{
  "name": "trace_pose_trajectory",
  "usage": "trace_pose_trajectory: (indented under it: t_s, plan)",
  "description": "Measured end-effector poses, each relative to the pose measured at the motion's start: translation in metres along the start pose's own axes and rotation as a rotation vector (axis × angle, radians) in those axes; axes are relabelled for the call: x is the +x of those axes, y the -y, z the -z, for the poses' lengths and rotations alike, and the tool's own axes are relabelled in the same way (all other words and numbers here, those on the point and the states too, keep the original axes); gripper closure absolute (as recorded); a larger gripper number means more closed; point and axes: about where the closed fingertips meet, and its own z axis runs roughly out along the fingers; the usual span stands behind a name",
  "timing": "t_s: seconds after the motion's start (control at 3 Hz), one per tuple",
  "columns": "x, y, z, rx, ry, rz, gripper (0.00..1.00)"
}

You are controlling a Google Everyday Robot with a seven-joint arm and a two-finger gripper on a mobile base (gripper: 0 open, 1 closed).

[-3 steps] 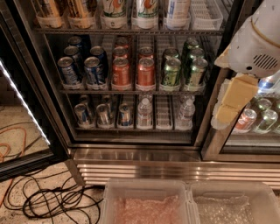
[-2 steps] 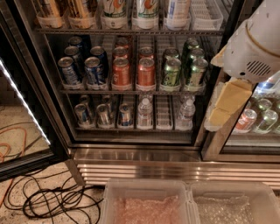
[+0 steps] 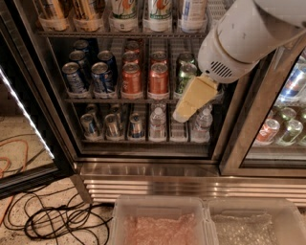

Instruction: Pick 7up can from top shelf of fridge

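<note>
Two tall slim white 7up cans [image 3: 159, 12] with green lettering stand side by side on the top shelf [image 3: 95, 33] of the fridge [image 3: 153, 184], cut off by the frame's upper edge. A white can with blue print [image 3: 193, 12] stands to their right. My white arm comes in from the upper right. Its cream-coloured gripper [image 3: 183, 114] hangs down and to the left, in front of the green cans on the middle rack. It is well below the top shelf and to the right of the 7up cans, and holds nothing that I can see.
The middle rack holds blue cans [image 3: 76, 76], orange cans [image 3: 158, 79] and green cans [image 3: 184, 72]. The lower rack holds small cans and water bottles [image 3: 158, 122]. The open door [image 3: 24, 110] stands at left, above cables [image 3: 57, 220] on the floor. Two plastic bins [image 3: 158, 225] sit in front. A neighbouring glass door [image 3: 282, 124] is at right.
The arm has swung left and closer to the fridge. The gripper moved from in front of the right door frame to in front of the middle rack's green cans.
</note>
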Motion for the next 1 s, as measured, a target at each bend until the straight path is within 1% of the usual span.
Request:
trace_pose_trajectory:
  t_s: [0.33, 0.67, 1.0]
  plan:
    - [0.0, 0.0, 0.0, 0.0, 0.0, 0.001, 0.0]
    - [-0.015, 0.001, -0.013, 0.029, 0.035, -0.066, 0.0]
    - [-0.058, 0.013, -0.04, 0.13, 0.105, -0.108, 0.0]
